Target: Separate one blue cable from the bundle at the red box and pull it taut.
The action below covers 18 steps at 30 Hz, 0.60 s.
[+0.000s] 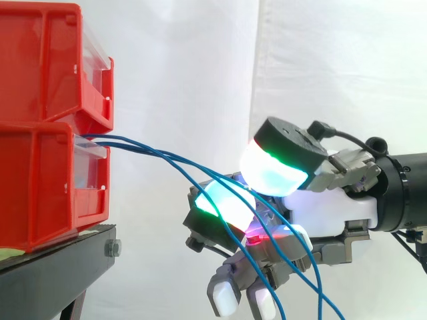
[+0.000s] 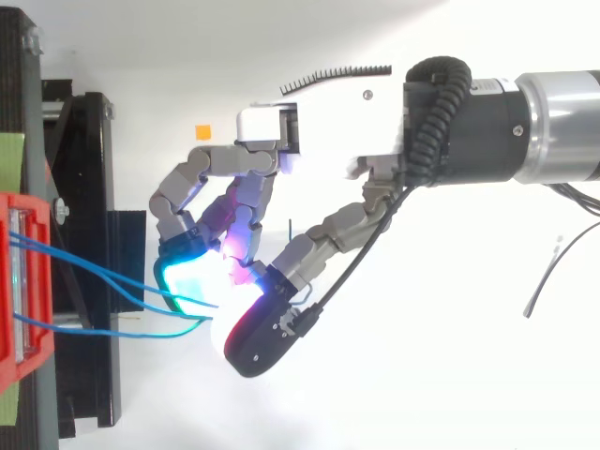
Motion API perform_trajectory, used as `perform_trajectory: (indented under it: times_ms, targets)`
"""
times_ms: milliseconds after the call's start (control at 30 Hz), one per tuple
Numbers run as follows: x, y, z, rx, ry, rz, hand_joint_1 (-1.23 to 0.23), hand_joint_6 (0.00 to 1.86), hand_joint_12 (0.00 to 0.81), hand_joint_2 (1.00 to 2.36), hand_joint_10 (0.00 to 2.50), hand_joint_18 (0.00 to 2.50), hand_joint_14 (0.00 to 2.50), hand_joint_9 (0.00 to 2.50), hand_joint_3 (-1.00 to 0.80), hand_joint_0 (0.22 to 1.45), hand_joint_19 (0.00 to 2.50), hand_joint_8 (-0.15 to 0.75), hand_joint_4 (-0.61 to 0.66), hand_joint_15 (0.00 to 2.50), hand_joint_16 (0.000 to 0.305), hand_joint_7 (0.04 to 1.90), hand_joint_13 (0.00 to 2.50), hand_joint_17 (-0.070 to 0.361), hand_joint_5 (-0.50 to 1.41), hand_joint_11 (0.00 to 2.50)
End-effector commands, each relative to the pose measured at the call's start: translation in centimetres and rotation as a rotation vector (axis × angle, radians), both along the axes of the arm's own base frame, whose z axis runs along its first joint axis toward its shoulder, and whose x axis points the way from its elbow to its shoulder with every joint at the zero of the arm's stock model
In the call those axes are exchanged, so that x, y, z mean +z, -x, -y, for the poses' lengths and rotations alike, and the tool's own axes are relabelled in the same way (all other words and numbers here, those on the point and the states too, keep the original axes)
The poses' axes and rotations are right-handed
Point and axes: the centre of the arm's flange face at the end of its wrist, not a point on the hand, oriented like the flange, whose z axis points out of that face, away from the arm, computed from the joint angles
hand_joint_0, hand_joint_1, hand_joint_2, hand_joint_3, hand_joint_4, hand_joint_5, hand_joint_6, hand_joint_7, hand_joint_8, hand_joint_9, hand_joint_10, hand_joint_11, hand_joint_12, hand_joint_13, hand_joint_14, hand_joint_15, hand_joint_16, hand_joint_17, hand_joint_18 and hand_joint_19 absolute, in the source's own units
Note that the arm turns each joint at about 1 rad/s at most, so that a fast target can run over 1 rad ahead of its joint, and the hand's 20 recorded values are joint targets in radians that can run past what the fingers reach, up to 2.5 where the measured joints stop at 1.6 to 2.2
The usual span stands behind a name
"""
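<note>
Cables (thin, blue) run out of the lower red bin's front. The hand's curled fingers pinch them.

The arm comes in level from the right edge of the side view and from the upper right of the top view, with its wrist in line. The hand reaches toward the left with its fingers curled. Near frame centre, the thumb pad glows green and cyan above a finger pad of the same glow. The two close on the blue cables running between them. A lower fingertip glows red. Other fingers hang toward the bottom edge, their pads white.
</note>
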Motion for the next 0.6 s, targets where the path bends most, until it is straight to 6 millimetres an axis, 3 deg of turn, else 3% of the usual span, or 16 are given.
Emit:
perform_trajectory:
  times_ms: [0,133,200,567]
  targets:
    - [-0.02,0.01,0.0,0.0,-0.001,-0.001,-0.87,0.87,0.345,1.0,0.03,0.73,0.02,1.21,-0.48,0.67,0.73,0.295,0.05,0.56,0.049,1.21,0.78,0.111,-0.17,1.24]
    - [-0.09,0.04,0.02,-0.002,-0.001,-0.003,-0.8,0.88,0.342,1.02,0.02,0.75,0.02,1.27,-0.23,0.62,0.75,0.292,-0.02,0.58,0.049,1.24,0.83,0.11,-0.16,1.19]
    - [-0.09,0.04,0.01,0.0,-0.001,-0.003,-0.78,0.87,0.363,1.02,0.02,0.83,0.02,1.36,-0.13,0.59,0.72,0.295,-0.09,0.56,0.052,1.25,0.92,0.116,-0.14,1.04]
    - [-0.06,0.01,0.0,0.0,-0.001,0.0,-0.57,0.84,0.429,1.0,0.02,0.95,0.02,1.46,-0.04,0.57,0.63,0.336,-0.09,0.52,0.063,1.24,0.99,0.143,-0.1,0.96]
